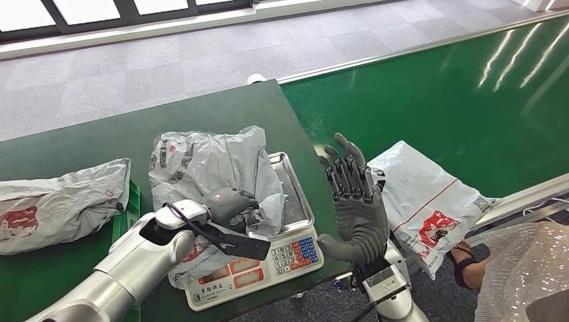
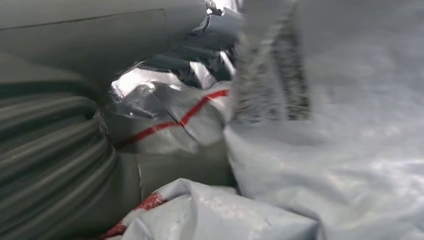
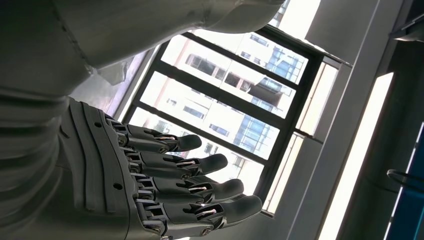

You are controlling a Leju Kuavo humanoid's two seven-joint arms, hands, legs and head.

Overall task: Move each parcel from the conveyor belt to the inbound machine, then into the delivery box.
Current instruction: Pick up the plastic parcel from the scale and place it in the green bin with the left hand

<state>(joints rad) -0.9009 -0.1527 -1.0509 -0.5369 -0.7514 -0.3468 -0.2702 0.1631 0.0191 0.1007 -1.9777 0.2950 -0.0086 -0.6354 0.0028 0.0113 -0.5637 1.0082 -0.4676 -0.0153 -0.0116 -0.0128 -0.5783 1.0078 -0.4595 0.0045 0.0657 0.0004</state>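
This is a parcel-sorting or logistics workstation set up indoors, in an office-like hall. A wide green conveyor belt [image 1: 436,100] with a metal edge rail runs across the upper right of the head view. Beside it a dark green table [image 1: 100,144] carries an electronic weighing scale [image 1: 268,265] with a steel pan, a keypad and red digit displays, in the lower centre. Grey plastic courier bags [image 1: 208,168] with red printing lie on the scale, the table and the belt edge. Grey carpet tiles [image 1: 201,50] cover the floor at the top, and tall dark-framed windows [image 3: 235,105] show city buildings outside.
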